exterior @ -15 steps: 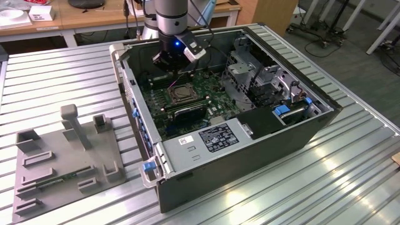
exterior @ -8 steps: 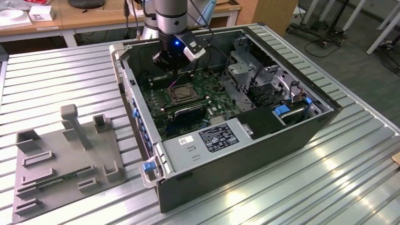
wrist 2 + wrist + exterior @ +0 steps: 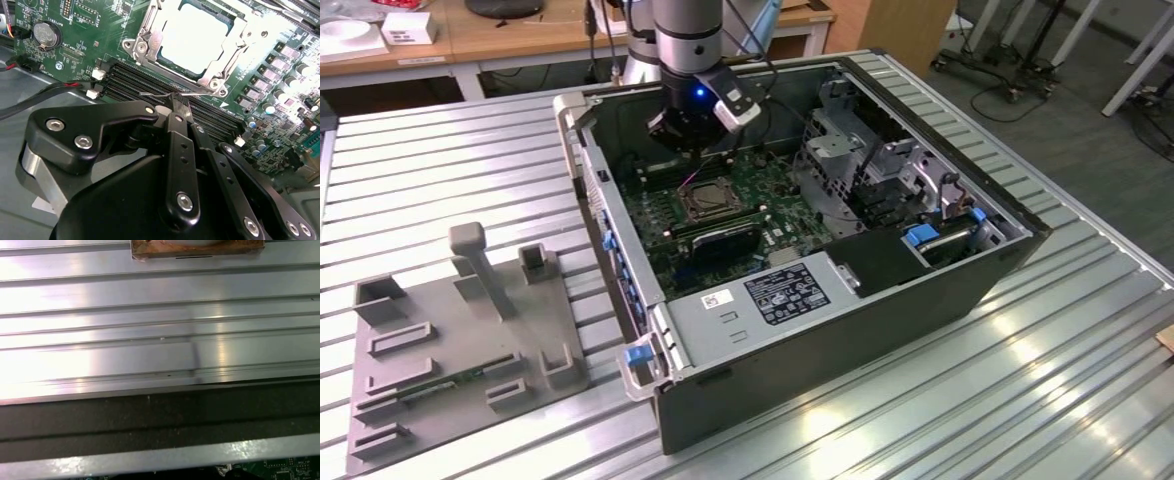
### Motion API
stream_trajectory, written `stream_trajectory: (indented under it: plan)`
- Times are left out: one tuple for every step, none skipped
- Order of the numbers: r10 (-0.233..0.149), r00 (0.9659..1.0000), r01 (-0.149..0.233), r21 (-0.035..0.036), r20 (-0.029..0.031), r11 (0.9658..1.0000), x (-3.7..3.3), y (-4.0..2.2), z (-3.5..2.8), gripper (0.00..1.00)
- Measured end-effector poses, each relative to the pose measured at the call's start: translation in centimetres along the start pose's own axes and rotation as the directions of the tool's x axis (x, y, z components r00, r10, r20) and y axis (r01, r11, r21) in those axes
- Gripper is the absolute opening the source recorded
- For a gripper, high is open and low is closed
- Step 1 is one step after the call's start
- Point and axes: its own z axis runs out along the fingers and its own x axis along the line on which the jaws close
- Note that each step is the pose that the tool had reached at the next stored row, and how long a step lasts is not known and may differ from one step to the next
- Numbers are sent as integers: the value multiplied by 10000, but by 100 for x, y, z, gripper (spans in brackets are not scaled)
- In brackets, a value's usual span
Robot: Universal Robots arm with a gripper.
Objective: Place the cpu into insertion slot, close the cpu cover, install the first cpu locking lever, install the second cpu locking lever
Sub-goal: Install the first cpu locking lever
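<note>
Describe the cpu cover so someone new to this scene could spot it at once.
Inside the open computer case lies the green motherboard. Near its middle, beside the long black memory slots, sits the cpu cover: a square silvery metal frame lying flat around the pale cpu, brighter than its dark neighbours.

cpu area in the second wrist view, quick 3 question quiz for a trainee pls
1. True or false: the gripper is holding the cpu.
2. The cover is: A) raised upright, B) down around the cpu, C) lying off the board.
3. Fill in: the gripper's tips sit at a thin wire ____ beside the cover.

Key: 1 false; 2 B; 3 lever.
</note>
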Motion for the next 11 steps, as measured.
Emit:
stream_trajectory:
  plan:
    - [0,10000,0,0,0,10000,-2,0,6,11]
    - [0,10000,0,0,0,10000,-5,-1,13,11]
    - [0,10000,0,0,0,10000,-7,-1,19,11]
    - [0,10000,0,0,0,10000,-9,-1,25,11]
    - [0,10000,0,0,0,10000,-11,-2,30,11]
    - [0,10000,0,3,-1,10000,-12,-2,31,11]
    - [0,10000,0,6,-1,10000,-12,-2,31,11]
    - [0,10000,0,8,-1,10000,-12,-2,31,11]
    - [-1,10000,1,9,0,10000,-12,-2,32,11]
    - [-1,10000,1,10,1,10000,-12,-2,32,11]
    - [-1,10000,1,11,1,10000,-12,-2,32,11]
